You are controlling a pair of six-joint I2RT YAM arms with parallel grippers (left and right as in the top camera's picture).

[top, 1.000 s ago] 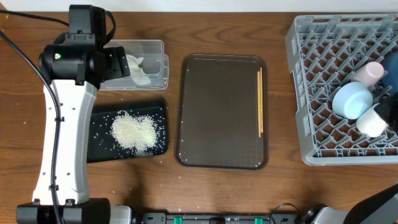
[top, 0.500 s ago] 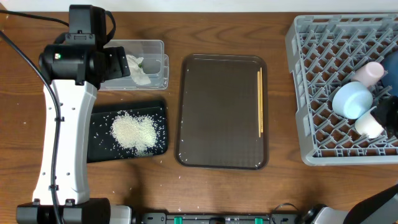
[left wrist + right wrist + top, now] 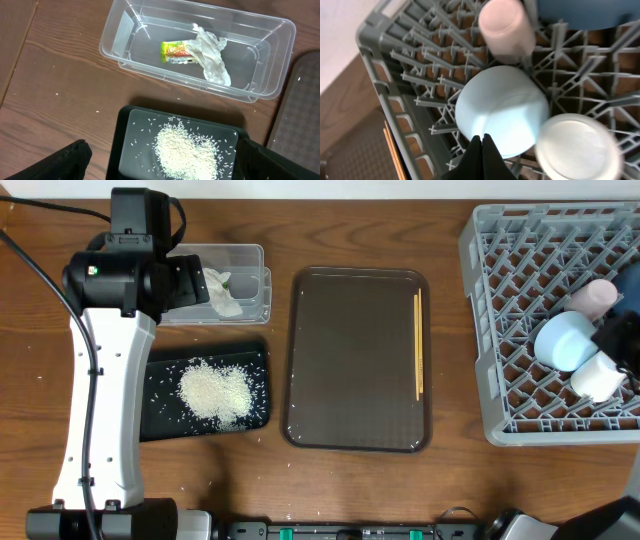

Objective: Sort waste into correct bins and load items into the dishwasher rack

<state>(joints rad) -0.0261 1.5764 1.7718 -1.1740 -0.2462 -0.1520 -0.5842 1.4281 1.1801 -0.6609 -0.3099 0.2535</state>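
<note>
The grey dishwasher rack (image 3: 520, 280) holds a pink cup (image 3: 597, 297), a light-blue bowl (image 3: 565, 340) upside down, and a white cup (image 3: 597, 377). My right gripper (image 3: 482, 139) is shut and empty just above the light-blue bowl (image 3: 505, 105), between the pink cup (image 3: 505, 27) and the white cup (image 3: 577, 147). A dark-blue bowl (image 3: 580, 10) shows at the top edge. The chopsticks (image 3: 418, 345) lie on the brown tray. My left gripper (image 3: 161, 150) is open and empty above the clear tub. The clear tub (image 3: 120, 30) holds the napkin (image 3: 212, 55) and the wrapper (image 3: 175, 52).
The brown serving tray (image 3: 350, 360) sits in the middle of the table between the bins and the rack. My left arm (image 3: 130, 270) covers the left part of the clear tub (image 3: 250, 248). Stray rice grains lie on the wood around the black tray (image 3: 160, 420).
My right gripper has moved in from the right edge over the rack. The white cup has shifted slightly. The left arm has not moved.
</note>
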